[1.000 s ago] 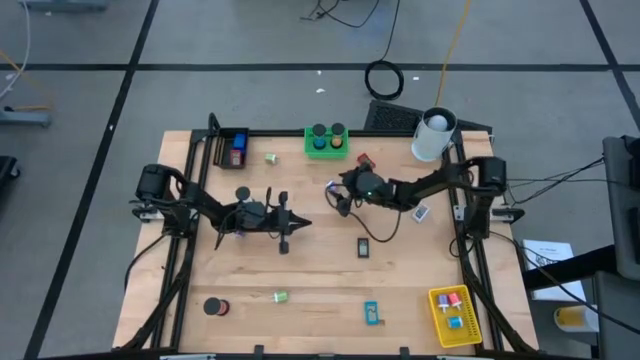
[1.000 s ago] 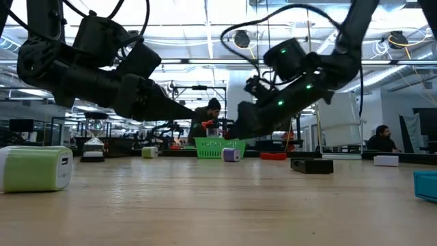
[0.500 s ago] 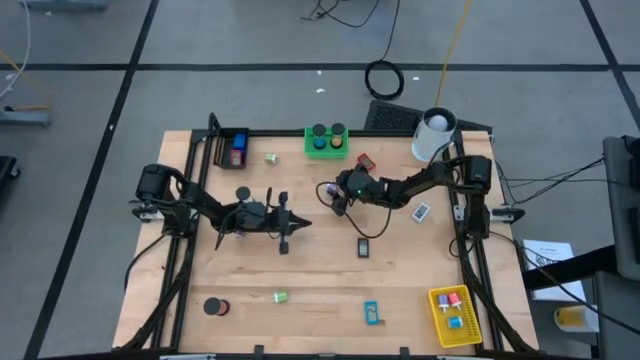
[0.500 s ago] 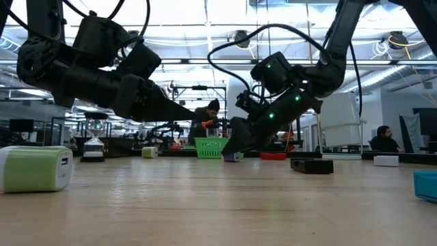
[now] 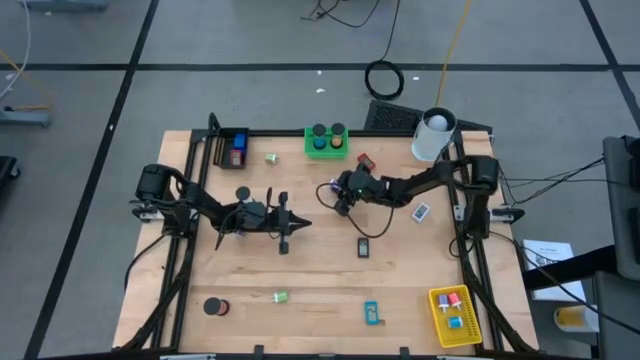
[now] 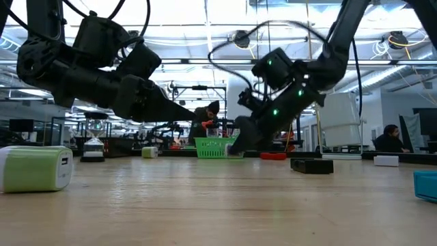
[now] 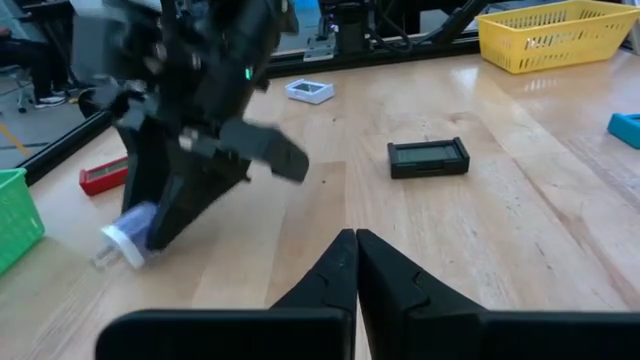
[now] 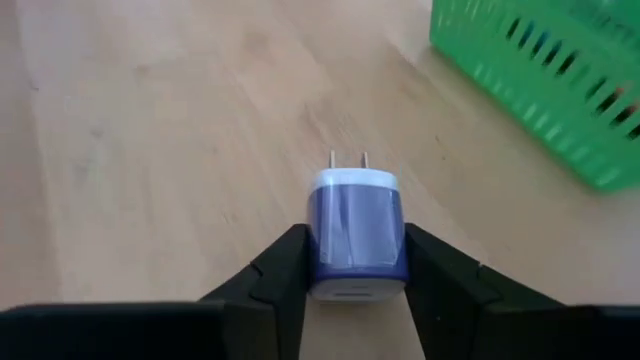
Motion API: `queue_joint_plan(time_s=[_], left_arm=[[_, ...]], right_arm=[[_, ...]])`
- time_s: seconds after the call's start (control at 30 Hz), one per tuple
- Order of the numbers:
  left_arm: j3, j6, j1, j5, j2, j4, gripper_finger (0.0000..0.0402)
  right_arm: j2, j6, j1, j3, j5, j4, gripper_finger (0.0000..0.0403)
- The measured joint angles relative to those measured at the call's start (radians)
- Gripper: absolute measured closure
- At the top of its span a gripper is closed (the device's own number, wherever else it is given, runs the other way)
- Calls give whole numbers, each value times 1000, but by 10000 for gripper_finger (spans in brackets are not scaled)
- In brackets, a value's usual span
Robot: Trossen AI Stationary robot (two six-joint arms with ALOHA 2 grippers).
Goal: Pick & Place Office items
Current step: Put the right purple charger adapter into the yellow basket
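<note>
Your right gripper (image 8: 355, 265) sits low over the middle of the pale wooden table (image 5: 320, 270), just in front of the green plastic mesh bin (image 5: 327, 142), and its two dark fingers (image 8: 285, 265) press against both sides of a small purple-blue wall charger plug with a white cap and two metal prongs (image 8: 357, 235); the jaws are narrowed onto it, so you have a grip on that plug. In the left wrist view the same plug (image 7: 130, 232) shows at the tip of the right gripper (image 7: 165, 225), tilted, close to the tabletop; whether it touches the wood you cannot tell. Your left gripper (image 7: 355, 262) waits over the left-centre of the table with its fingers fully closed on nothing. Other office items lie scattered: a flat black rectangular device (image 5: 363, 247) near the centre, a black round roll (image 5: 214, 306) and a small green block (image 5: 281, 296) toward the near left edge, a cyan clip (image 5: 372, 313) near the front, a red flat piece (image 5: 364, 159) beside the right arm. The yellow plastic bin (image 5: 452, 316) stands at the near right corner, the black bin (image 5: 232, 148) at the far left.
</note>
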Motion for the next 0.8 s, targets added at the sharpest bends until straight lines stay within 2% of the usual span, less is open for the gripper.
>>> queue_joint_plan(time_s=[0.2, 0.3, 0.43, 0.53, 0.67, 0.8], left_arm=[[0, 0, 0, 0, 0, -7, 379], [0, 0, -1, -1, 0, -7, 380], [0, 0, -3, -1, 0, -7, 396], [0, 0, -3, 0, 0, -4, 394], [0, -2, -4, -1, 0, 2, 379], [0, -7, -4, -1, 0, 4, 379]], right_arm=[[-203, 20, 51, -22, 4, -243, 273], [-346, 73, 111, -48, 52, -427, 270], [-517, 212, 229, -73, 135, -706, 271], [-613, 375, 323, -110, 161, -869, 271], [-676, 583, 440, -220, 165, -918, 271], [-687, 750, 539, -332, 215, -916, 271]])
